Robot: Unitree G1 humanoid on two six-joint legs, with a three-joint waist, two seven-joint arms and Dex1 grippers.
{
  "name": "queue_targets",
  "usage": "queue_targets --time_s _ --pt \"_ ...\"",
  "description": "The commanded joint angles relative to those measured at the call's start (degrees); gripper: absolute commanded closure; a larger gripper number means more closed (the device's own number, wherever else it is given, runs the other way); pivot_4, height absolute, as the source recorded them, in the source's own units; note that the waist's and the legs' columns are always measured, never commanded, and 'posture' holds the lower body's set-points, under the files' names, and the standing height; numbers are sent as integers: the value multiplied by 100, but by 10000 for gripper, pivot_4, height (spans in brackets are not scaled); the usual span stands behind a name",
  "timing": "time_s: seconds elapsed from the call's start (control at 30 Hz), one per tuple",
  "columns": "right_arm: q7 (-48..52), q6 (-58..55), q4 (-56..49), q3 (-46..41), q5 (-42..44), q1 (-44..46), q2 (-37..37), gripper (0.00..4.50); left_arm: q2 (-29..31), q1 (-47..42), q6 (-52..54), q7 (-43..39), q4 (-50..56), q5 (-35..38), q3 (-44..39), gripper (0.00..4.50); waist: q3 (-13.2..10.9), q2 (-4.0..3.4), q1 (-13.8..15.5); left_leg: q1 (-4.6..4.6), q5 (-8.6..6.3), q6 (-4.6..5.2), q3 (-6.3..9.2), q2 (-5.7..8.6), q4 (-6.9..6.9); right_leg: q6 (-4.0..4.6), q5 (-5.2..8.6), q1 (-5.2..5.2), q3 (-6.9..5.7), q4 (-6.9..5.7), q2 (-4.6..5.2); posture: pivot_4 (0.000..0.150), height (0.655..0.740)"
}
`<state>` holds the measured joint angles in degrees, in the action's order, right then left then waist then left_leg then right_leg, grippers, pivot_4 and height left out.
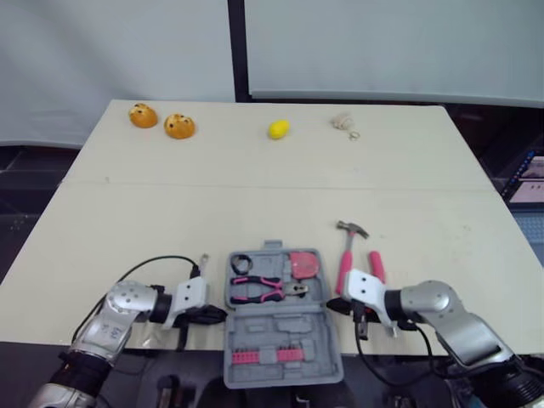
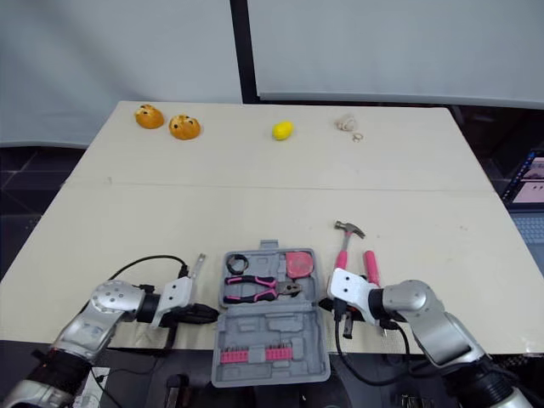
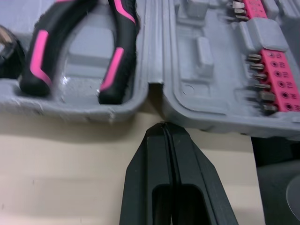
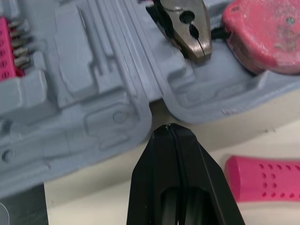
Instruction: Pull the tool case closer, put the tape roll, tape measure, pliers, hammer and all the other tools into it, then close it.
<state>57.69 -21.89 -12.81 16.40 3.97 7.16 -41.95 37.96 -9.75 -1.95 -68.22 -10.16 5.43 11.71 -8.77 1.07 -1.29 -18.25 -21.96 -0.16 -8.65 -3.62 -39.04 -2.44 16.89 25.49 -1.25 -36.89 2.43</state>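
the tool case lies open at the table's near edge, with pliers, tape roll and tape measure seated inside. left gripper and right gripper, both pinched shut, flank the case's hinge, likely to nudge it. the hammer lies just right of the case, not yet packed.

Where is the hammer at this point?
In the head views the hammer lies on the table right of the open tool case, outside it, beside another pink-handled tool and just beyond the right gripper.
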Motion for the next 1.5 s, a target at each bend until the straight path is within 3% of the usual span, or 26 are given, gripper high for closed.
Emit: queue_targets --time_s 0.03,0.43,1.0,1.5 --pt "-84 -32 -116 21 -6 49 87 45000 -152 -198 82 100 49 -63 126 44651 0 0 -6 -1 0 0 0 0 -1 -1 0 0 0 1 0 1500 7370" --pt "-405 -308 253 -107 -35 528 587 45000 -562 -1072 116 350 -796 -417 145 44651 1 1 -20 2 3 0 1 2 -7 -9 -6 -4 2 -6 -2 1500 7370" --pt "-533 -394 932 -95 -163 1102 1038 45000 -963 -2283 -736 609 -2739 -995 240 44651 6 -4 -21 3 8 -3 -1 2 -9 -11 -7 -4 -1 -11 -2 1500 7370" --pt "-598 -279 1166 -111 -259 1211 1057 45000 -1030 -2364 -901 558 -2950 -1102 209 44651 7 -5 -20 3 8 -4 -2 2 -9 -12 -7 -4 0 -12 0 1500 7370"
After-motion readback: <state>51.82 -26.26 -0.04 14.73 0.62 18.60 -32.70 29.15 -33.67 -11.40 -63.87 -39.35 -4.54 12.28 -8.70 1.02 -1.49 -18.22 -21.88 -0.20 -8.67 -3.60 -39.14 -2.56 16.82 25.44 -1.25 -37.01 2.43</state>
